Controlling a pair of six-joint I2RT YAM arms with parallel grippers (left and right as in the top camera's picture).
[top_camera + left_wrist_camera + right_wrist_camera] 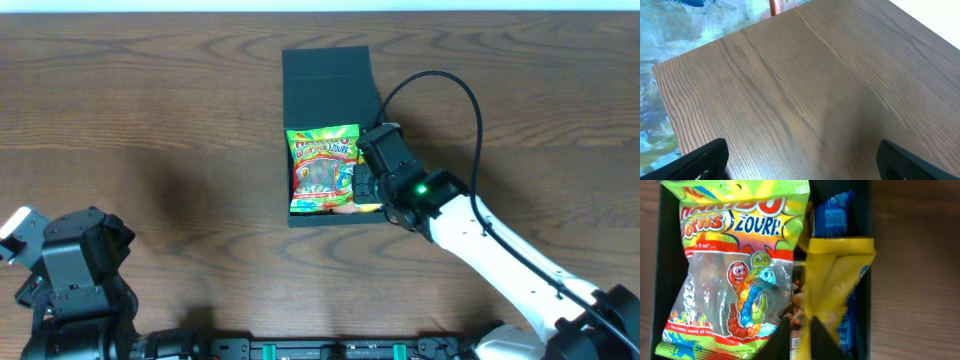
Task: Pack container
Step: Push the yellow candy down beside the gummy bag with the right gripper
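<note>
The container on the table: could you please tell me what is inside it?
Inside the container lie a green gummy-worm bag, a yellow packet and a blue packet. Whatever is beneath them is covered.

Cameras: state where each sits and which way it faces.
Overhead: above the table, facing straight down; shows the box, left arm and right arm.
Left wrist: on the left arm, facing obliquely across the table; open left claw at bottom.
Right wrist: on the right arm, facing down into the box; right claw by a yellow packet.
Shared: overhead and right wrist both show the gummy bag.
</note>
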